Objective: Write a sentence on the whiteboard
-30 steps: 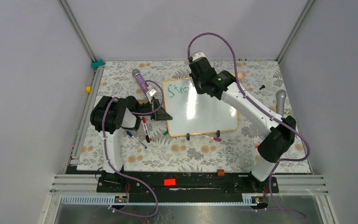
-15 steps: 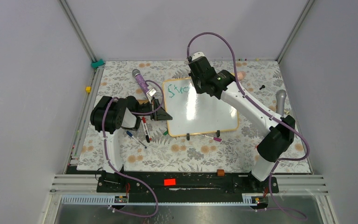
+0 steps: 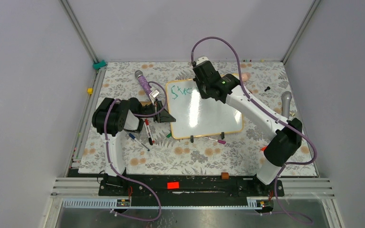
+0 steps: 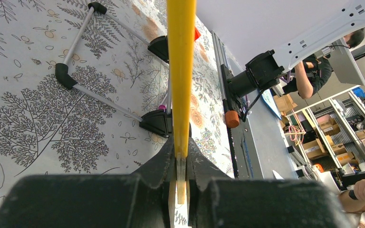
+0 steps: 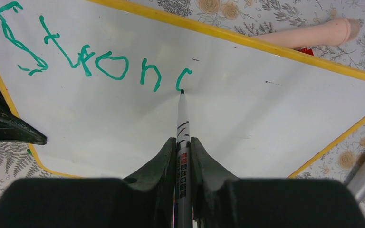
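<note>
Writing is under way on the whiteboard [image 3: 214,121], which lies near the middle of the flowered table cover [image 3: 195,156] in the top view, with the right arm reaching over the middle of its far edge. The right gripper [image 5: 183,142] is closed on a thin marker [image 5: 182,116], with one jaw on each side of the barrel. In the right wrist view the long axis of the marker runs from 6 o'clock to 12 o'clock, straight away from the gripper, and its tip touches the board at the lower end of an open green curve. The sentence [image 5: 95,59] reads only "Stron" plus this unfinished curve, and these letters lie from 9 to 10 o'clock of the tip. The bare white surface lies at 3 o'clock of the tip, and I judge that the writing must go this way, first closing the curve into a "g". The second line would then go at 6 o'clock of the first one, nearer to the gripper. The left gripper [image 4: 180,154] is shut on the yellow frame [image 4: 180,57] at the 9 o'clock edge of the board and seems to steady it. The right arm is the nearer one to the text and the only one with a marker.
</note>
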Controlling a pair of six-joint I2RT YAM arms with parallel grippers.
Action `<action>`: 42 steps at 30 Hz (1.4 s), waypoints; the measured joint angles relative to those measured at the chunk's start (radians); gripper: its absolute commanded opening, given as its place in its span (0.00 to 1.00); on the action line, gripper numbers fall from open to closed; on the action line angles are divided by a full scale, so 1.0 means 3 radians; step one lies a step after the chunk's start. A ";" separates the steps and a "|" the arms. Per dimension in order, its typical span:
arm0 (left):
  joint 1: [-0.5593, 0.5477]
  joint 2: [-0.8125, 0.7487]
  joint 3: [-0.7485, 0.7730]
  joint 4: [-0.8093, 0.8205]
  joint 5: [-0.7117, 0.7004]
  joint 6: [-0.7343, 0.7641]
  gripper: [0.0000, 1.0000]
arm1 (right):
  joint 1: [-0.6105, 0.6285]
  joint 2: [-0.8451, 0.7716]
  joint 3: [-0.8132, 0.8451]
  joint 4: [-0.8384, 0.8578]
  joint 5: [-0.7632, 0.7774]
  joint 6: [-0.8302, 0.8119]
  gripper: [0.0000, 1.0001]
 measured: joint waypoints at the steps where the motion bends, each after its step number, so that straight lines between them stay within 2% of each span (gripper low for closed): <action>1: 0.0000 0.0000 0.0000 0.0000 0.0000 0.0000 0.00 | 0.0000 0.0000 0.0000 -0.0001 0.0014 0.0000 0.00; 25: 0.0000 0.0000 0.0000 0.0001 0.0005 0.0023 0.00 | -0.0009 0.0113 0.0258 -0.0048 0.0111 -0.0025 0.00; 42: 0.0000 0.0000 0.0000 -0.0008 -0.0009 -0.0006 0.00 | -0.0009 -0.0093 -0.0198 0.0000 -0.0011 0.0052 0.00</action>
